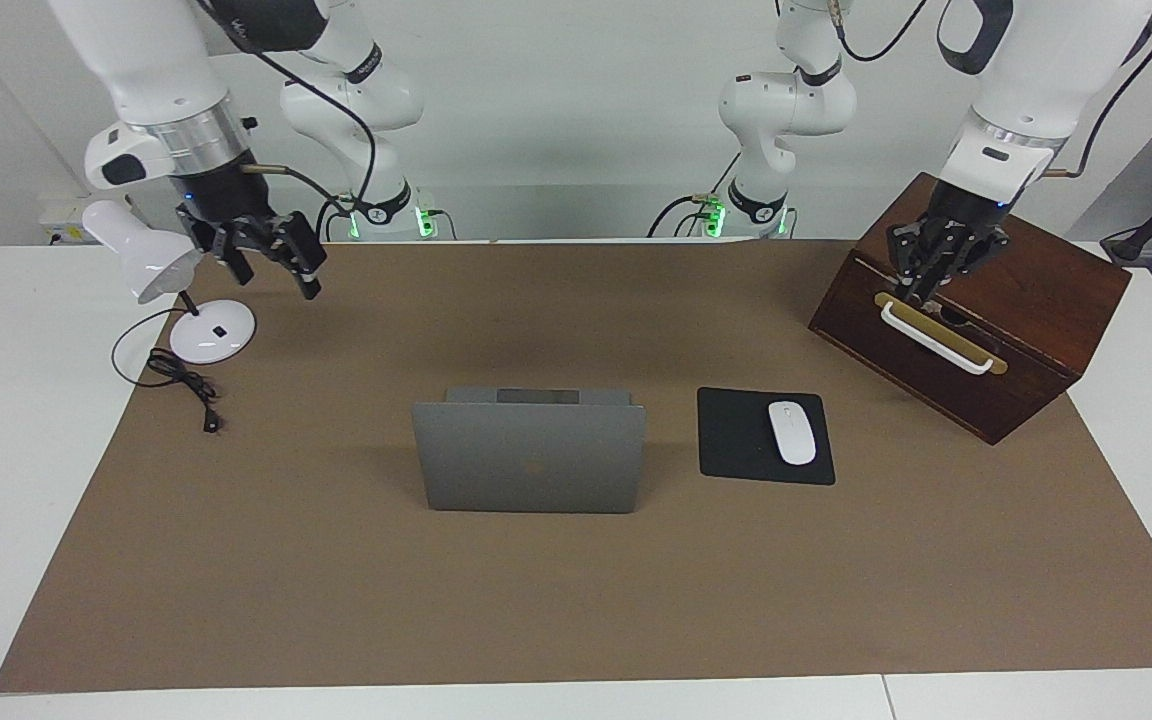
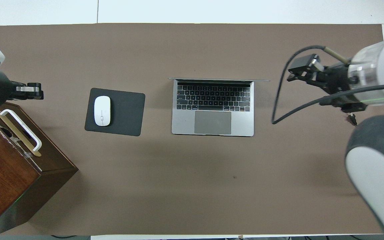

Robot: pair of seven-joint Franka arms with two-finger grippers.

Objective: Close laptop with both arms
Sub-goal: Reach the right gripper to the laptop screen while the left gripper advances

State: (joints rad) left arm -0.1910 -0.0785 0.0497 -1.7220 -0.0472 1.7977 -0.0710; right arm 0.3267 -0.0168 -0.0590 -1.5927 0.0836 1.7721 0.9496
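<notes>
Laptop (image 1: pixel 530 455) stands open mid-table, beside the mouse pad (image 1: pixel 736 440). Closing not begun. Left gripper (image 1: pixel 921 283) hovers over the box (image 1: pixel 1026 300); right gripper (image 1: pixel 271 258) near the lamp (image 1: pixel 151 260); left fingers shut, right fingers open. Next: bring both to the lid.

— Can you see the laptop (image 1: pixel 531 455) screen from across the table?
— No, only the lid's back; it hides the keyboard.
— And the wooden box (image 2: pixel 8 166) under the left gripper (image 1: pixel 921 285)?
— Cut off at the overhead view's edge. Those fingers are shut.
</notes>
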